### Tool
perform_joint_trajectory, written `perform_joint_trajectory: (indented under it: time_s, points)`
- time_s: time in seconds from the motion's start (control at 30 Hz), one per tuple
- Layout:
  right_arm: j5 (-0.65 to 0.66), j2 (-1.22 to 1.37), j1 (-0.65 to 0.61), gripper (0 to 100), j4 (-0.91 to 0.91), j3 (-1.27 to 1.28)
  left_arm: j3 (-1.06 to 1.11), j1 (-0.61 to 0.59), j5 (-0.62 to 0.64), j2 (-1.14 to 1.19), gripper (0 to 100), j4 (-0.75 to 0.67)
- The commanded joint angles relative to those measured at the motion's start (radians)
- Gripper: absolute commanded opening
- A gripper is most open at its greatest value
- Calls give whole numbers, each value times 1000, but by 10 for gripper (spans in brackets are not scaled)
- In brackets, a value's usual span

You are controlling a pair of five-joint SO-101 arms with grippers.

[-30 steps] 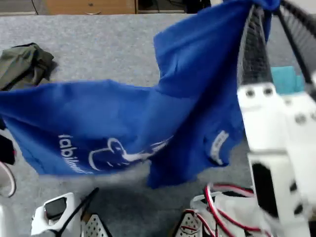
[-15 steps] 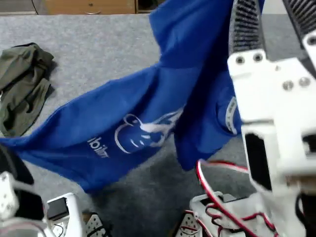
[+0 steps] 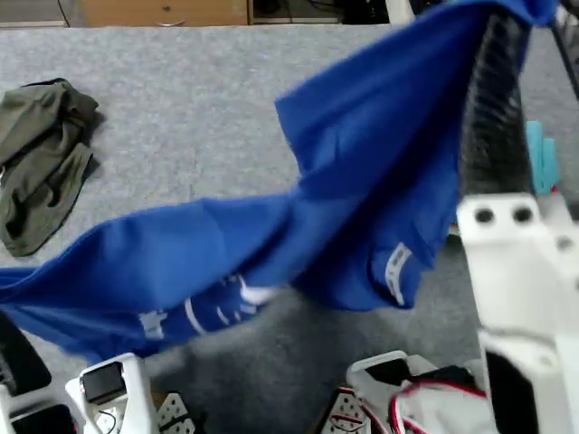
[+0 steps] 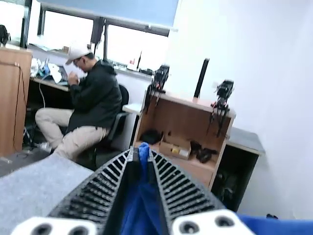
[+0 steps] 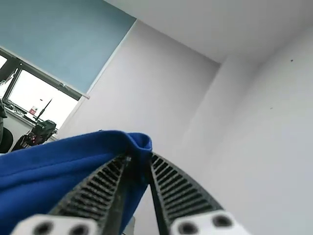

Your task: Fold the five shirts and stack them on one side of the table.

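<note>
A blue shirt point(image 3: 362, 181) with white print hangs stretched in the air over the grey table point(image 3: 181, 81), from the top right down to the left edge. My right gripper point(image 3: 511, 18) holds its raised corner at the top right. In the right wrist view the gripper point(image 5: 139, 156) is shut on a fold of the blue shirt point(image 5: 49, 176). In the left wrist view my left gripper point(image 4: 141, 149) is likewise shut on blue shirt cloth point(image 4: 142, 205). A crumpled olive-green shirt point(image 3: 41, 154) lies at the table's left side.
A teal object point(image 3: 540, 154) sits at the right edge behind the right arm. The arms' white bases point(image 3: 109, 389) and red cables point(image 3: 425, 393) line the near edge. Bare grey table shows at the back and centre. A wooden cabinet point(image 3: 163, 11) stands beyond the table.
The right arm has shifted to the right with the shirt's corner. The shirt's lower left end has swung down towards the left edge, and the printed part now sits lower.
</note>
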Motion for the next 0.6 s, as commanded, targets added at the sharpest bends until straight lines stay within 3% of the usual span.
perform_joint_trajectory:
  time_s: [0.0, 0.57]
  points:
    - [8, -28, -7, 2, 21, -16, -11, -2, -35, 7, 19, -35]
    - [6, -252, -7, 2, 12, 179, -170, 0, -69, 7, 19, -21]
